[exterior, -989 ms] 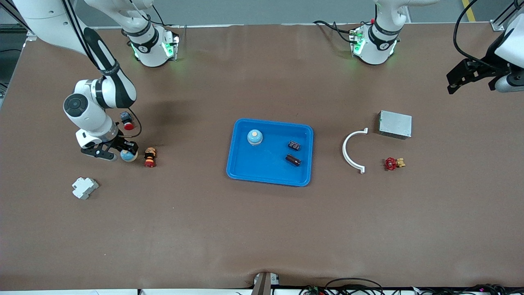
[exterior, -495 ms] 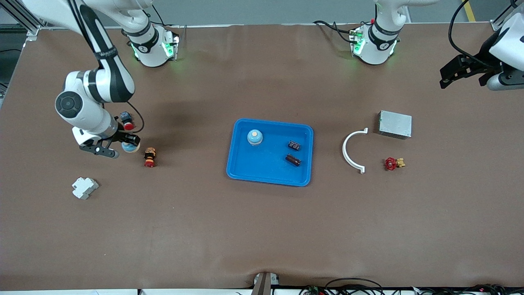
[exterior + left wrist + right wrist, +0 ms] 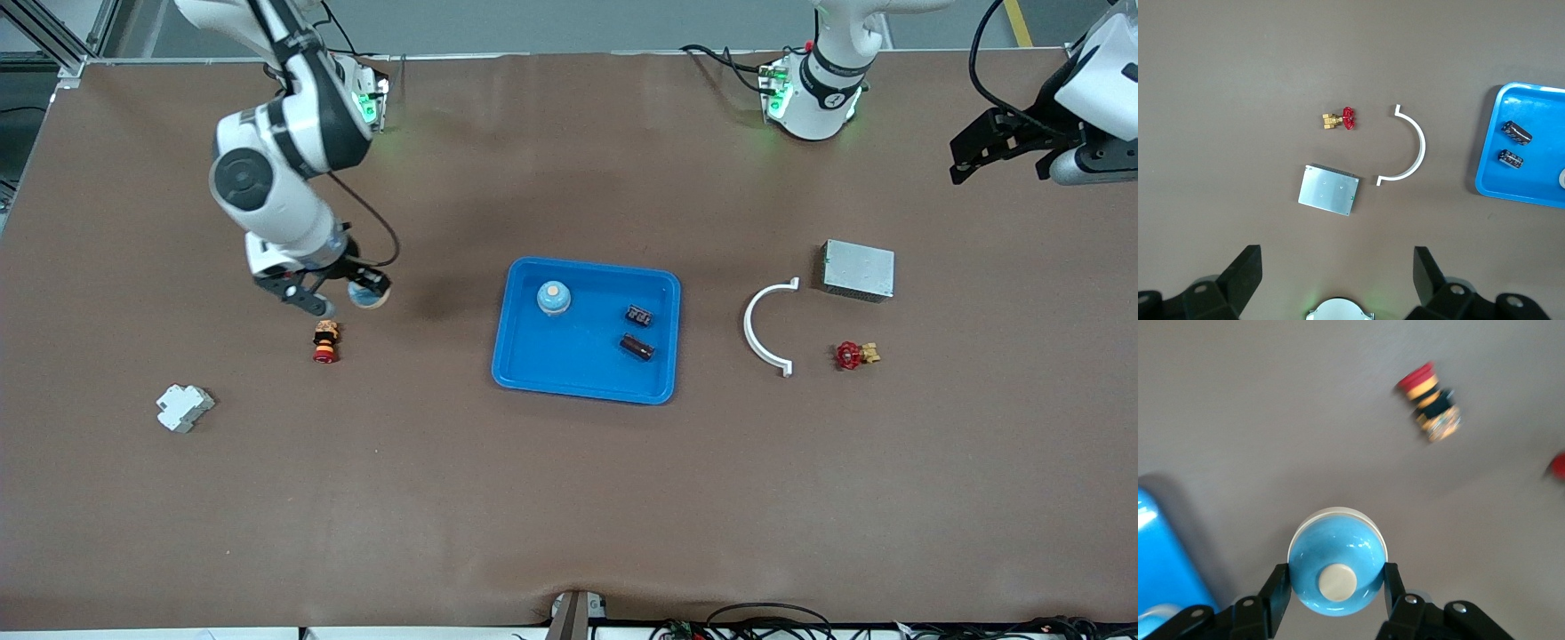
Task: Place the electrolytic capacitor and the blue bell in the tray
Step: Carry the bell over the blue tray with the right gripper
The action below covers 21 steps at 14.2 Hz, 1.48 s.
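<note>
The bright blue tray lies mid-table and holds a blue bell with a cream button and two dark electrolytic capacitors. My right gripper is shut on a second blue bell, held above the table between the tray and the red and yellow piece; in the right wrist view the bell sits between the fingers, with the tray's corner beside it. My left gripper is open and empty, raised over the left arm's end of the table; its fingers frame bare table.
A red and yellow striped piece and a white block lie toward the right arm's end. A white half ring, a grey metal box and a red valve lie toward the left arm's end.
My right gripper lifted the blue bell off the table beside the striped piece and carried it toward the tray. My left gripper drifted slightly.
</note>
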Each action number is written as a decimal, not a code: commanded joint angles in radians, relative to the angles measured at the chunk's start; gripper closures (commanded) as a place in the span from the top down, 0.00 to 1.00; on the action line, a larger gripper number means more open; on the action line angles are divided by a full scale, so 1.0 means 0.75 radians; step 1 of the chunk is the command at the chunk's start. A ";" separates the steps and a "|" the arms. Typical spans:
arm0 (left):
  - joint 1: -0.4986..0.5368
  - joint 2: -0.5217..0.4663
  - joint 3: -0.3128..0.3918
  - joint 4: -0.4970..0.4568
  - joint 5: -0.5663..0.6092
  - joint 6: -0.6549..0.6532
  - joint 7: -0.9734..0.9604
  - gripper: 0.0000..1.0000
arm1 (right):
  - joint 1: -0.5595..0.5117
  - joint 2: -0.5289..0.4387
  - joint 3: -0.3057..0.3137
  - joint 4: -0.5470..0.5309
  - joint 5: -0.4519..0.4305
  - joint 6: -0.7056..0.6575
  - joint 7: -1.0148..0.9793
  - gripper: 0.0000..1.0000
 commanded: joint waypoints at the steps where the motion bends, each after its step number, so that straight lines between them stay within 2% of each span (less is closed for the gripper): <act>1: 0.006 -0.037 -0.003 -0.015 -0.025 -0.019 -0.003 1.00 | 0.132 0.051 -0.016 0.157 0.021 -0.068 0.252 0.00; 3: 0.006 -0.035 -0.003 -0.015 -0.025 -0.019 -0.005 1.00 | 0.230 0.104 -0.018 0.220 0.021 -0.046 0.413 0.00; 8: 0.004 -0.037 -0.003 -0.007 -0.025 -0.030 -0.009 1.00 | 0.396 0.363 -0.020 0.376 -0.001 0.126 0.731 0.00; 13: 0.004 -0.037 -0.003 -0.007 -0.022 -0.042 -0.011 1.00 | 0.437 0.589 -0.022 0.566 -0.099 0.130 0.901 0.00; 21: 0.002 -0.027 -0.003 -0.005 -0.014 -0.032 -0.026 1.00 | 0.462 0.789 -0.028 0.748 -0.142 0.128 1.007 0.00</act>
